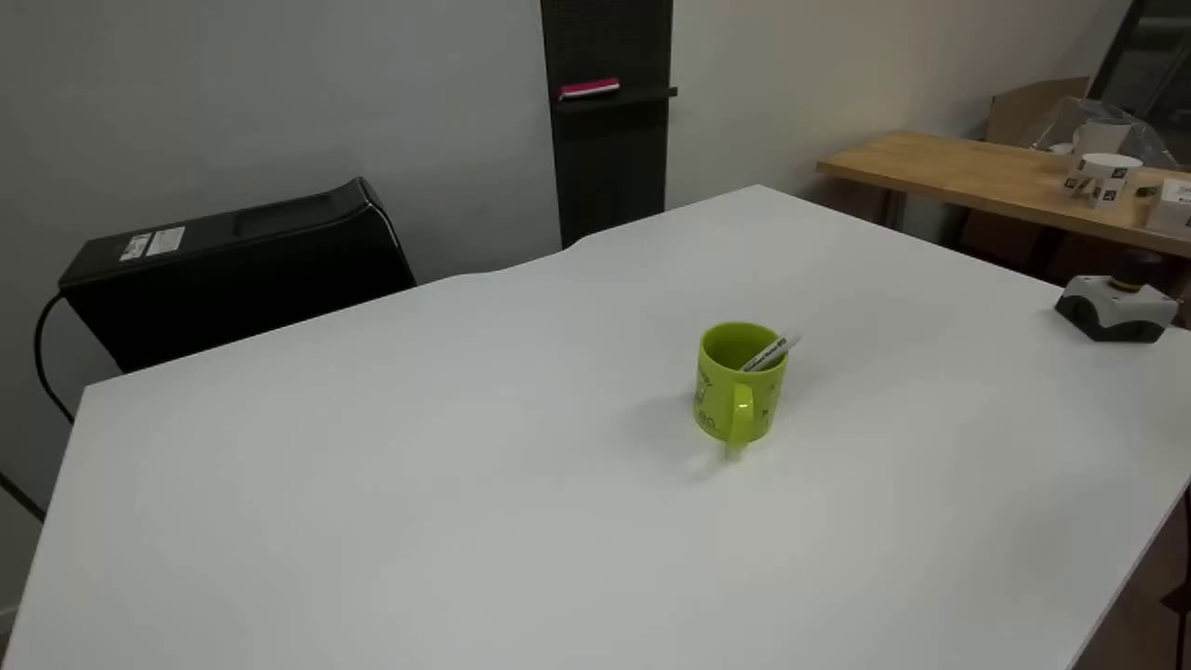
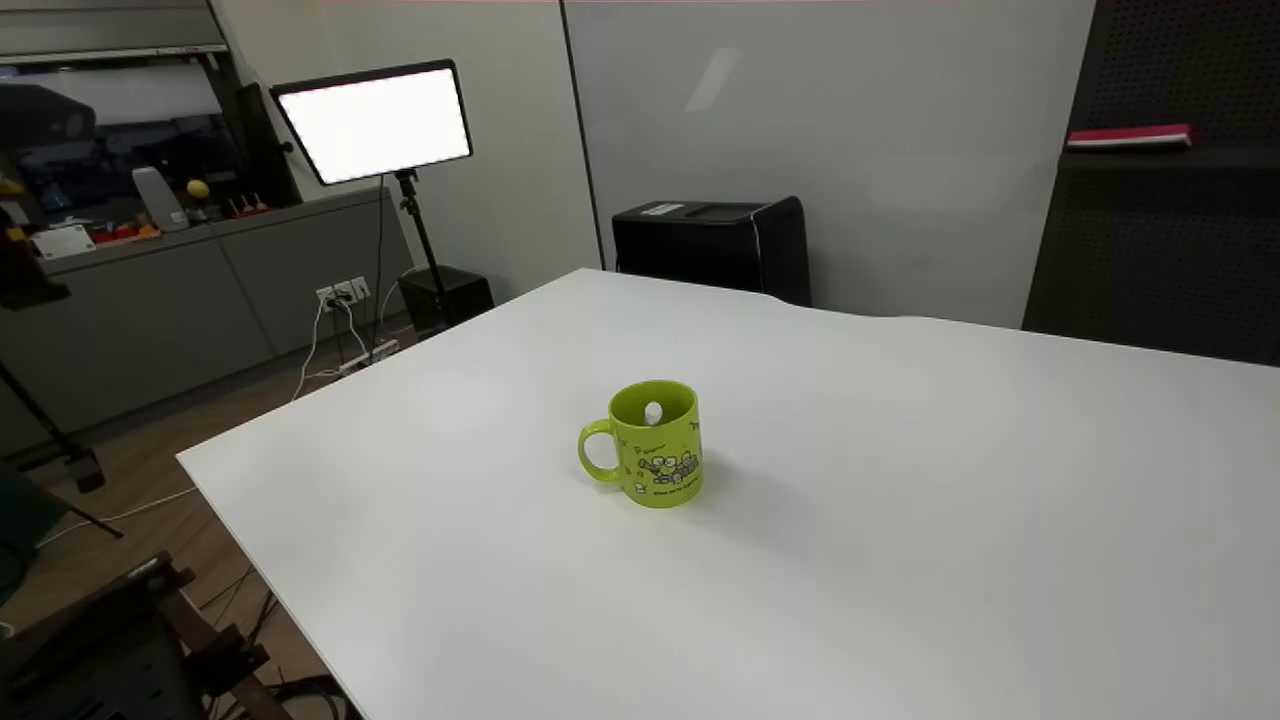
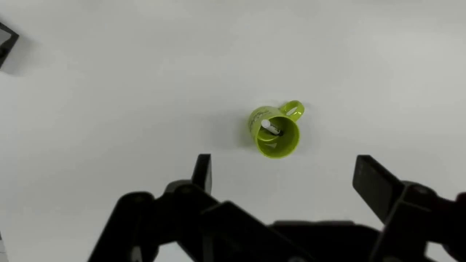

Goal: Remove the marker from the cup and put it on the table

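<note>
White table: largest thing noted. Plain, flat, it filled much of both exterior views and most of the background in the wrist view; its far edge ran with a shallow dip.

Wooden table: light brown, smaller, stood beyond the white one at the right of an exterior view.

Light panel: glowed bright white on a black stand, past the white table's edge.

Black case: sat just behind the far edge of the white table in both exterior views, pale labels on top.

Gripper: entered the wrist view from the bottom. Its two black fingers stood wide apart, bare white tabletop between the tips. Cup lay ahead of them in that view, clear of both.

Grey-and-black box: rested on the white table near its edge, a dark knob on top, well apart from the cup.

Cup: lime green, upright on the white table, dark drawings printed on its side. Handle faced the camera in an exterior view.

Marker: in the cup, tilted. Dark end sat down inside; whitish end leaned at the rim and poked out past it. Dark lettering ran along the body.
</note>
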`<state>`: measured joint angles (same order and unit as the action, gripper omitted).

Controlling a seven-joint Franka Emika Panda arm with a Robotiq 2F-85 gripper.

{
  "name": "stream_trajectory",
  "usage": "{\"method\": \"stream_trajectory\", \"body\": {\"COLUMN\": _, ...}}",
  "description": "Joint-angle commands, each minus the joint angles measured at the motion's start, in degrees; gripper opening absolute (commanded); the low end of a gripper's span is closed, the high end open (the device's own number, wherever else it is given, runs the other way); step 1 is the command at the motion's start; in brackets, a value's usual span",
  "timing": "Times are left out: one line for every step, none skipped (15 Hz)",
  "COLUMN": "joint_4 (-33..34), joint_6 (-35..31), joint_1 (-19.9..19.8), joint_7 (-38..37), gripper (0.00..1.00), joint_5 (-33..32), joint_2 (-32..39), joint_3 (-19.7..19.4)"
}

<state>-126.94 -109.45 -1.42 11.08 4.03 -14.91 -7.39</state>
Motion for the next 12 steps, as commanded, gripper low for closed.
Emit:
{"method": "stream_trajectory", "body": {"joint_4": -1.1, "joint_6": -1.0, "joint_1": -0.3, "joint_7": -2.8, "gripper": 1.0, "joint_5": 1.3, "joint_2": 2.2, "joint_3": 1.5}}
{"method": "stream_trajectory", "body": {"joint_4": -1.5, "joint_6": -1.3, "joint_1": -0.3, "joint_7": -3.3, "gripper": 1.0, "joint_5": 1.6, "joint_2": 2.8, "joint_3": 1.8}}
{"method": "stream_trajectory", "body": {"joint_4": -1.9, "joint_6": -1.8, "joint_1": -0.2, "joint_7": -3.8, "gripper": 1.0, "joint_5": 1.6, "joint_2": 3.3, "joint_3": 2.1}}
{"method": "stream_trajectory", "body": {"joint_4": -2.6, "joint_6": -3.0, "joint_1": -0.1, "joint_7": -4.5, "gripper": 1.0, "joint_5": 1.9, "joint_2": 3.7, "joint_3": 2.5}}
{"method": "stream_trajectory", "body": {"joint_4": -3.1, "joint_6": -4.0, "joint_1": 0.0, "joint_7": -4.6, "gripper": 1.0, "joint_5": 2.7, "joint_2": 4.2, "joint_3": 2.7}}
{"method": "stream_trajectory", "body": {"joint_4": -3.6, "joint_6": -5.4, "joint_1": 0.1, "joint_7": -5.0, "gripper": 1.0, "joint_5": 3.4, "joint_2": 4.6, "joint_3": 2.9}}
{"method": "stream_trajectory", "body": {"joint_4": -4.4, "joint_6": -7.5, "joint_1": 0.1, "joint_7": -5.2, "gripper": 1.0, "joint_5": 4.2, "joint_2": 4.8, "joint_3": 3.2}}
{"method": "stream_trajectory", "body": {"joint_4": -5.3, "joint_6": -10.3, "joint_1": 0.1, "joint_7": -5.6, "gripper": 1.0, "joint_5": 5.0, "joint_2": 5.1, "joint_3": 3.5}}
{"method": "stream_trajectory", "body": {"joint_4": -5.8, "joint_6": -12.5, "joint_1": 0.2, "joint_7": -5.7, "gripper": 1.0, "joint_5": 5.9, "joint_2": 5.5, "joint_3": 3.7}}
{"method": "stream_trajectory", "body": {"joint_4": -6.5, "joint_6": -14.9, "joint_1": 0.3, "joint_7": -5.9, "gripper": 1.0, "joint_5": 6.5, "joint_2": 5.7, "joint_3": 3.9}}
{"method": "stream_trajectory", "body": {"joint_4": -7.0, "joint_6": -16.6, "joint_1": 0.4, "joint_7": -6.0, "gripper": 1.0, "joint_5": 7.1, "joint_2": 6.2, "joint_3": 4.1}}
{"method": "stream_trajectory", "body": {"joint_4": -7.6, "joint_6": -18.2, "joint_1": 0.4, "joint_7": -6.0, "gripper": 1.0, "joint_5": 7.6, "joint_2": 6.5, "joint_3": 4.3}}
